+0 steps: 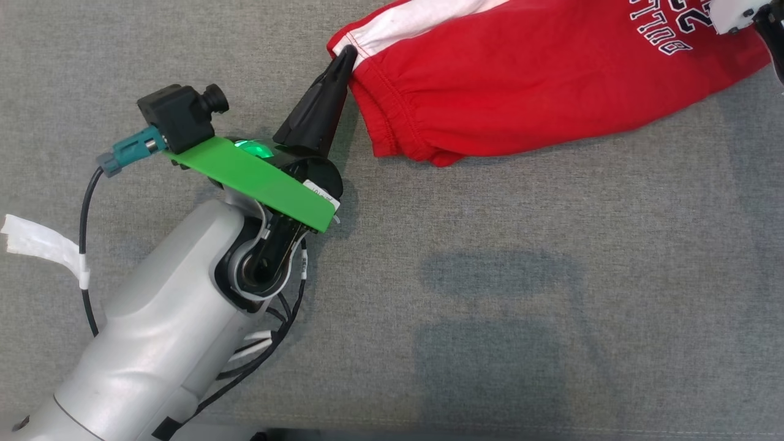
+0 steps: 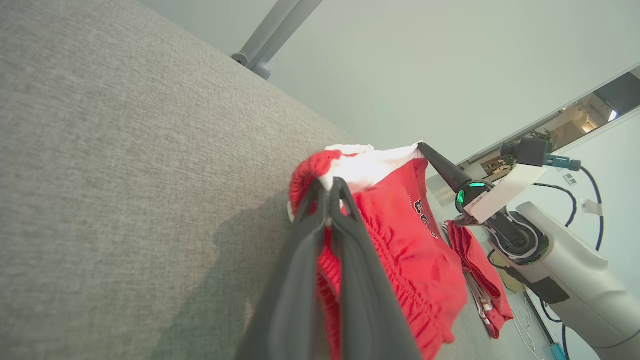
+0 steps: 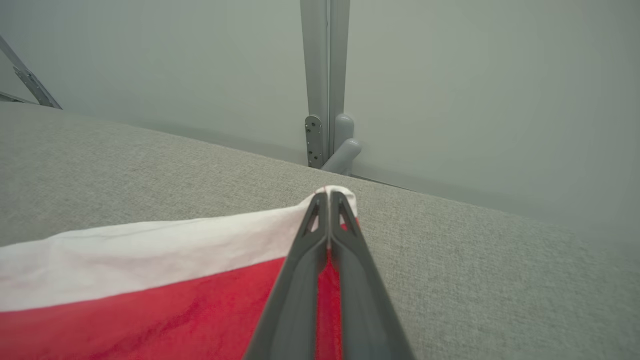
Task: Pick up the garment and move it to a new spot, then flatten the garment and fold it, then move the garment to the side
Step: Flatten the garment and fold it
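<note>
A red garment point(image 1: 520, 92) with a white side stripe and dark lettering lies on the grey cloth-covered counter point(image 1: 490, 306), taking up the head view from 12 o'clock to 2 o'clock. Its gathered elastic edge faces 9 o'clock. The left arm enters from 7 o'clock, and the left gripper point(image 1: 346, 55) points toward 1 o'clock. Its dark fingers are pressed together, pinching the garment's corner where the white stripe meets the gathered edge. In the left wrist view that corner bunches between the fingertips and is raised a little off the counter, with the red fabric falling away toward 4 o'clock. A green plate point(image 1: 254, 180) on the left wrist carries a small black camera point(image 1: 180, 113), and a dark cable point(image 1: 86, 245) trails from it toward 7 o'clock. The right gripper point(image 3: 327, 197) has its fingers closed tight on the garment's other corner at the end of the white stripe, and the cloth stretches from there toward 8 o'clock. Beyond that corner, at 12 o'clock, a grey metal post point(image 3: 325, 75) stands against a pale wall.
</note>
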Motion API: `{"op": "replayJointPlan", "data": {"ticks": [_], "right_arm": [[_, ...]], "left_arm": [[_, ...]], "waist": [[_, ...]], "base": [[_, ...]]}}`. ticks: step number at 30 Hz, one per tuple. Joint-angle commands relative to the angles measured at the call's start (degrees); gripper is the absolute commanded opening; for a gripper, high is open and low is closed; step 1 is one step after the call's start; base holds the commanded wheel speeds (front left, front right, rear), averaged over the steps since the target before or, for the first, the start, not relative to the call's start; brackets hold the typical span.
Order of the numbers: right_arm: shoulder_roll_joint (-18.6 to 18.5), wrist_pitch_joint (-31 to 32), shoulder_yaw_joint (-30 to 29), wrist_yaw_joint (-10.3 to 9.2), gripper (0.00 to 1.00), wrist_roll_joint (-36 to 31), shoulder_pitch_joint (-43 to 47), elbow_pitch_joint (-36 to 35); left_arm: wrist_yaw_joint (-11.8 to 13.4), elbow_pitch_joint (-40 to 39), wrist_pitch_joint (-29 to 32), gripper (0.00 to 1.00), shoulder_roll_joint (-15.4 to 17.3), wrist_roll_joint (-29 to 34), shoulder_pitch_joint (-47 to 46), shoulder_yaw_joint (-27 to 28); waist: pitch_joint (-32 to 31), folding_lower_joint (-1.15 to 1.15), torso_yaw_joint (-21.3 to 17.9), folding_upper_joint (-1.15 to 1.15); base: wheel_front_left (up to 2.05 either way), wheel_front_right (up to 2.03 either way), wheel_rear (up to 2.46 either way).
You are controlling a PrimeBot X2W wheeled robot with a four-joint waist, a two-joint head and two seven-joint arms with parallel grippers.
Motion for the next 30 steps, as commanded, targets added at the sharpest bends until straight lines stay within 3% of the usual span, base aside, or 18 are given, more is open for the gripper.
{"op": "replayJointPlan", "data": {"ticks": [1, 11, 12, 13, 14, 15, 16, 22, 25, 30], "right_arm": [[-0.1, -0.8, 0.9, -0.03, 0.0, 0.3, -1.8, 1.2], [0.5, -3.3, 8.2, -0.03, 0.01, 1.8, -8.1, 7.0], [0.6, -3.9, 8.8, -0.03, 0.16, 1.9, -8.5, 7.5], [0.7, -4.4, 9.3, -0.04, 0.33, 2.1, -8.9, 8.0], [0.8, -5.1, 9.7, -0.03, 0.73, 2.2, -9.3, 8.6], [1.0, -6.2, 10.2, -0.03, 1.0, 2.2, -9.6, 9.1], [1.2, -7.4, 10.5, -0.04, 1.0, 2.1, -9.8, 9.7], [1.9, -12.3, 9.2, -0.03, 1.0, 3.6, -7.0, 10.2], [1.1, -12.4, 6.1, -0.04, 1.0, 4.2, -3.8, 5.7], [0.0, -12.4, 1.7, -0.03, 1.0, 5.2, 5.0, 0.2]], "left_arm": [[0.0, 0.0, -0.2, 0.0, 0.0, -0.2, -1.0, 0.1], [0.0, 0.6, -0.2, 0.0, -1.6, 0.7, -2.1, -0.6], [0.0, 0.9, -0.2, 0.07, -1.8, 1.0, -2.2, -0.8], [0.0, 1.2, -0.2, 0.2, -1.8, 1.4, -2.4, -0.8], [0.0, 1.5, -0.2, 0.35, -2.0, 1.9, -2.5, -0.7], [0.0, 2.0, -0.2, 0.81, -2.0, 2.7, -2.6, -0.3], [0.0, 2.4, -0.2, 1.0, -2.2, 3.5, -2.6, 0.0], [0.0, 4.9, -0.2, 1.0, -3.2, 11.0, 0.0, 3.5], [0.2, 5.2, -0.2, 1.0, -3.9, 17.7, 2.6, 7.1], [2.7, 2.5, -0.2, 1.0, -5.3, 28.9, 8.5, 11.9]], "waist": [[0.5, -0.01, 0.6, 0.0], [1.2, -0.01, 1.4, 0.0], [1.2, -0.01, 1.5, 0.0], [1.2, -0.01, 1.5, 0.0], [1.2, -0.01, 1.5, 0.0], [1.2, -0.01, 1.4, 0.0], [1.1, -0.01, 1.4, 0.0], [-1.0, -0.01, 0.5, 0.0], [-2.6, -0.01, -0.1, 0.0], [-5.2, -0.01, -0.7, 0.0]], "base": [[0.0, 0.0, 0.0], [0.0, 0.0, 0.0], [0.0, 0.0, 0.0], [0.0, 0.0, 0.0], [0.0, 0.0, 0.0], [0.0, 0.0, 0.0], [0.0, 0.0, 0.0], [0.0, 0.0, 0.0], [0.0, 0.0, 0.0], [0.0, 0.0, 0.0]]}}
